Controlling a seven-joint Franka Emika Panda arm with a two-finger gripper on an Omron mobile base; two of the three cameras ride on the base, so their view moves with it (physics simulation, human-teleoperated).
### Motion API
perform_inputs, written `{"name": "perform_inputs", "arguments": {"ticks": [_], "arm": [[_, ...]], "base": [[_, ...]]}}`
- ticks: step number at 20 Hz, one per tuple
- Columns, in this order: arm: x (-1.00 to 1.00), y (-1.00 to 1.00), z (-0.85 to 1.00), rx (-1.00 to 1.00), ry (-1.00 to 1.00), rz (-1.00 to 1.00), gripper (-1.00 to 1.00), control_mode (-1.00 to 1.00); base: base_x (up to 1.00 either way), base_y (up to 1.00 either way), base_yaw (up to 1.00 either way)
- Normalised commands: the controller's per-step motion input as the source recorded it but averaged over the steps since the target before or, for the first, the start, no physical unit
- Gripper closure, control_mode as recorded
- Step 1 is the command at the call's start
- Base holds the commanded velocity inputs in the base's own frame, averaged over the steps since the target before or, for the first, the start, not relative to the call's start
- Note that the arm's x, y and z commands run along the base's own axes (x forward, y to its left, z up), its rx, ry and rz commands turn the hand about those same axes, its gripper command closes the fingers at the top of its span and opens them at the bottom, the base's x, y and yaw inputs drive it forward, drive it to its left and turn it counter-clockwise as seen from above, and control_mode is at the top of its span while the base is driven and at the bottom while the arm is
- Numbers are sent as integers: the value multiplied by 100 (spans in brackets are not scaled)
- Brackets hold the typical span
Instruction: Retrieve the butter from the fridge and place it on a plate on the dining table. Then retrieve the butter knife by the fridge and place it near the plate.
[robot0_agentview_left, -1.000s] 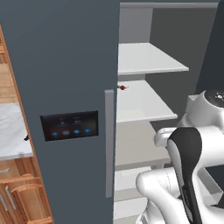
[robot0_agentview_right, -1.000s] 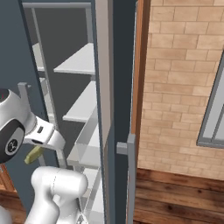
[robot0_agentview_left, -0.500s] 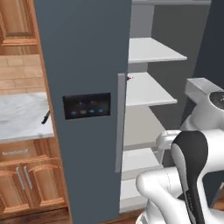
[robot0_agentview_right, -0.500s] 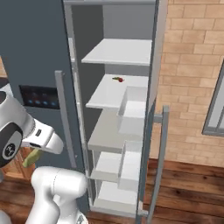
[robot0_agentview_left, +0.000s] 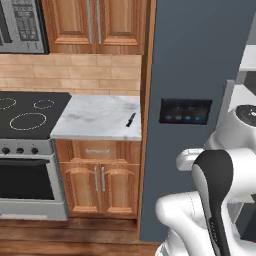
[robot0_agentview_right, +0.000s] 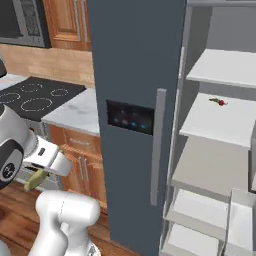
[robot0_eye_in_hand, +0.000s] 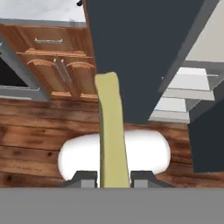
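Your gripper (robot0_eye_in_hand: 113, 177) is clamped on the slim olive-yellow butter stick (robot0_eye_in_hand: 111, 131), which runs up the centre of the hand view, so keep that hold while carrying it from the tall slate-grey fridge (robot0_agentview_right: 135, 75) toward the dining table, leaving the small dark butter knife (robot0_agentview_left: 130, 119) on the marble counter (robot0_agentview_left: 95, 117), mid-frame.

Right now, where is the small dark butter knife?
In the left base view, the thin near-black butter knife lies on the marble counter at its right edge, beside the slate-grey fridge.

The butter knife (robot0_agentview_left: 130, 119) lies on the marble counter (robot0_agentview_left: 95, 118) beside the fridge (robot0_agentview_left: 192, 65).
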Motion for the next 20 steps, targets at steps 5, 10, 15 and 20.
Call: {"name": "perform_inputs", "arguments": {"ticks": [5, 10, 15, 20], "arm": [[0, 0, 0, 0, 0, 0, 100, 100], [0, 0, 0, 0, 0, 0, 100, 100], [0, 0, 0, 0, 0, 0, 100, 100], [0, 0, 0, 0, 0, 0, 100, 100]], "base": [[5, 69, 73], [14, 38, 83], [12, 37, 83], [14, 20, 83]]}}
